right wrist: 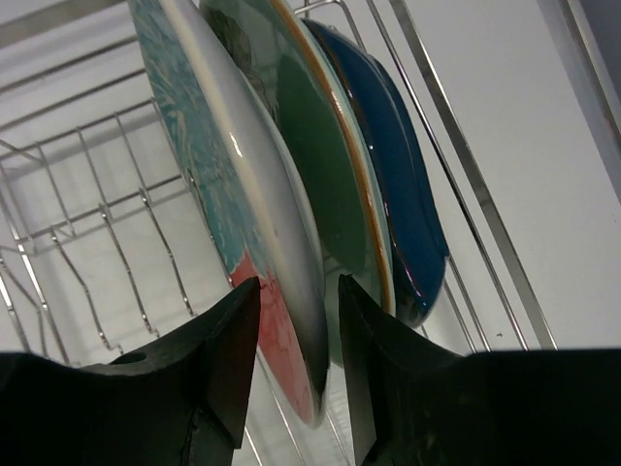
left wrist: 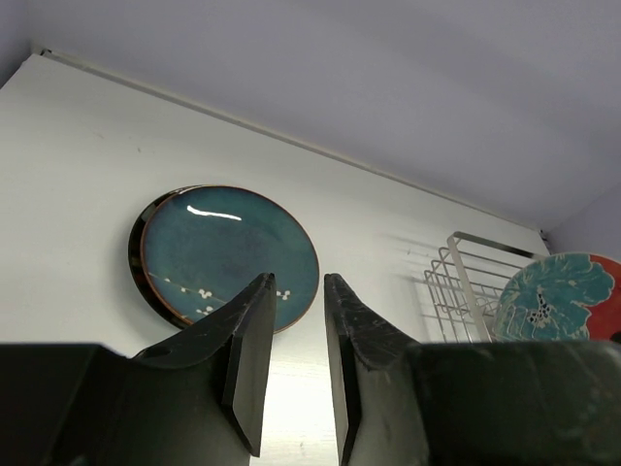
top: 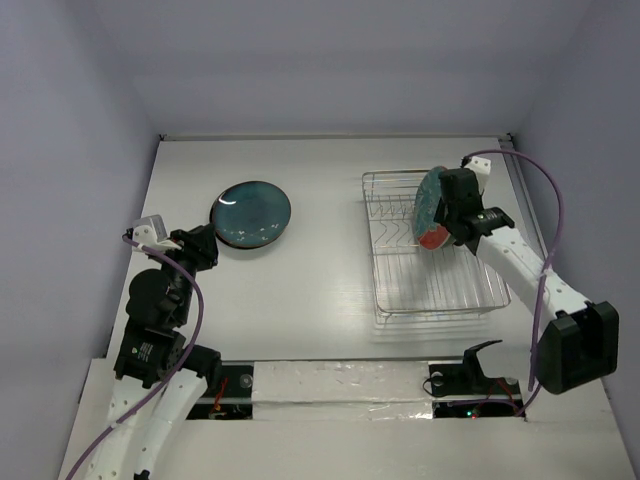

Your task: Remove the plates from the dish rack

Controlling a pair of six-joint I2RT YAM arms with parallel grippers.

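A dark-rimmed teal plate lies flat on the table at the left; it also shows in the left wrist view. My left gripper is open and empty just in front of it. The chrome dish rack stands at the right. At its far end stand the red plate with a teal flower, a green plate and a dark blue plate. My right gripper is open, its fingers on either side of the red plate's rim. No scalloped teal plate shows.
The rack lies close to the right wall, and its near part holds no plates. A white back wall and side walls enclose the table. A silvery-white strip lies at the near edge between the arm bases.
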